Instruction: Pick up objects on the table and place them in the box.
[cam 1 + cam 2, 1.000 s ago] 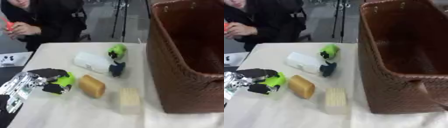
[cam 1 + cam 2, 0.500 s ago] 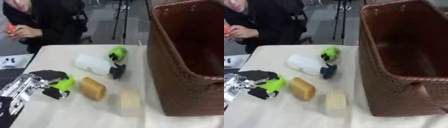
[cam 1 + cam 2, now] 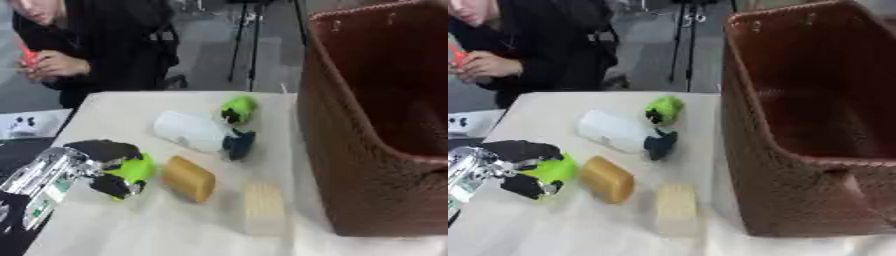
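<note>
My left hand (image 3: 96, 162) comes in from the left edge and is shut on a bright green object (image 3: 133, 169) just above the table. Beside it lies a tan rounded block (image 3: 188, 178). A pale yellow ridged block (image 3: 263, 207) lies nearer the front. A white bottle with a dark cap (image 3: 199, 134) lies on its side in the middle. Behind it sits a second green object with a dark patch (image 3: 236, 109). The large brown woven box (image 3: 367, 165) stands on the right, open at the top. My right hand does not show.
The table's cloth (image 3: 131, 107) is pale beige. A white device (image 3: 26, 125) lies off the table's left edge. A tripod (image 3: 249, 45) stands behind the table. The box wall rises high next to the pale block.
The whole picture has shifted as the head tilted. My left hand still holds the green object and sits slightly higher off the table.
</note>
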